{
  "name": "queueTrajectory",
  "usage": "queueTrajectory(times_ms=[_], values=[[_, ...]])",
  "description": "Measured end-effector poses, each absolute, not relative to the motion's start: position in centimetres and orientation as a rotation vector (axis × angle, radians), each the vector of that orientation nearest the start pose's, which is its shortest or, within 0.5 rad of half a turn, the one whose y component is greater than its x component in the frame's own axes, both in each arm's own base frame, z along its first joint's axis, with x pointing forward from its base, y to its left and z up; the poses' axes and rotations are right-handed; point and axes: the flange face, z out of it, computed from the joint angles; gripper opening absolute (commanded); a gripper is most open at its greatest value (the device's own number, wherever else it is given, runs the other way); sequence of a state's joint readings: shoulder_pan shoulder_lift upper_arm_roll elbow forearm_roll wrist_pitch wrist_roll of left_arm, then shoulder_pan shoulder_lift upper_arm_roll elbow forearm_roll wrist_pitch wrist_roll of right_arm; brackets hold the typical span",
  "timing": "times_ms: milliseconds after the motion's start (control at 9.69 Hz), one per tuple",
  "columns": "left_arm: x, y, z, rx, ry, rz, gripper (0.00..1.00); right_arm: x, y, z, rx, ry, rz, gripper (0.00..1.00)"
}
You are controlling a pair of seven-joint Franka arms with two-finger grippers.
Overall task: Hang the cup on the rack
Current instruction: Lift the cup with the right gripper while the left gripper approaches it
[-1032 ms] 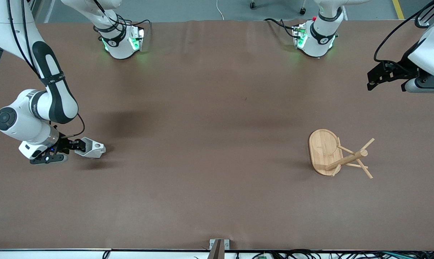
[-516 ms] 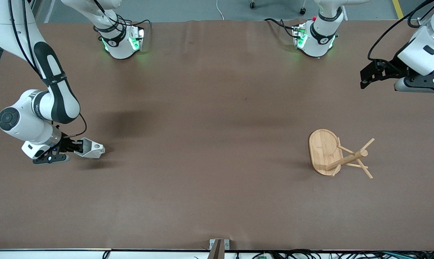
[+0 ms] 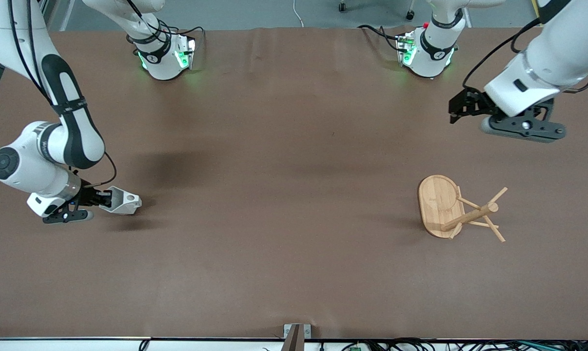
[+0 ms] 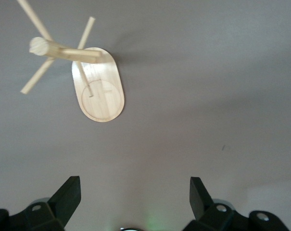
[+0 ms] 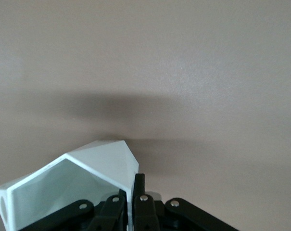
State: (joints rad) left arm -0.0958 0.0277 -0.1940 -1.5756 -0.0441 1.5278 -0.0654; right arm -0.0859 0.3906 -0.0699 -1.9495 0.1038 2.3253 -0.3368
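The light bamboo mug rack (image 3: 457,209) with an oval flat base, one middle post and thin slanted pegs stands on the brown surface (image 3: 284,243), toward the left arm's end. It is the thing nearest to the front camera. In the left wrist view the rack (image 4: 90,82) shows from above, with nothing hung on its pegs.

A bit farther from the front camera, toward the right arm's end, is the small white angular cup (image 3: 122,201). The right hand (image 3: 105,198) is low over the surface there and is closed on the cup's wall (image 5: 94,178), one finger inside and one outside. The cup is well apart from the rack.

The left hand (image 3: 457,111) is up in the air over bare surface, with its fingers (image 4: 68,195) spread wide and holding nothing.
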Motion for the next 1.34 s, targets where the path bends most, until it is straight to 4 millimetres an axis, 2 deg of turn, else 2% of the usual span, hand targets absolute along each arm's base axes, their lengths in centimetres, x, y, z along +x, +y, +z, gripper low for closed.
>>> queueTrajectory(times_ms=[103,206,310,516,619,825,929,1032,1135,1341], values=[[52.6,-18.8,60.1,-3.145,0.431,0.140,1.00,61.2,-8.7,31.1,-3.067,-0.144,0.006,0.00],[51.6,-21.8,60.0,-3.131,0.517,0.139,1.00,61.0,-7.0,34.7,-3.041,-0.113,0.016,0.00],[50.6,-24.5,59.9,-3.135,0.591,0.134,1.00,60.7,-3.7,37.8,-2.998,-0.096,0.029,0.00],[49.5,-28.7,59.4,-3.212,0.706,0.143,1.00,59.5,5.4,42.3,-2.852,-0.087,0.038,0.00],[49.0,-31.2,59.1,-3.230,0.775,0.116,1.00,58.8,9.7,43.6,-2.765,-0.082,0.043,0.01],[46.2,-37.9,59.1,-3.229,0.964,-0.020,1.00,57.2,17.0,44.8,-2.574,-0.083,0.088,0.01],[44.5,-41.2,59.5,-3.246,1.053,-0.095,1.00,56.4,19.7,45.1,-2.506,-0.090,0.115,0.00],[43.1,-43.6,59.7,-3.266,1.126,-0.147,1.00,55.6,21.9,45.4,-2.445,-0.095,0.139,0.01],[42.5,-44.9,59.7,-3.258,1.237,-0.187,1.00,54.9,23.9,45.8,-2.382,-0.105,0.157,0.01],[42.8,-46.0,59.0,-3.205,1.509,-0.261,1.00,53.9,26.4,46.4,-2.262,-0.156,0.174,0.01]])
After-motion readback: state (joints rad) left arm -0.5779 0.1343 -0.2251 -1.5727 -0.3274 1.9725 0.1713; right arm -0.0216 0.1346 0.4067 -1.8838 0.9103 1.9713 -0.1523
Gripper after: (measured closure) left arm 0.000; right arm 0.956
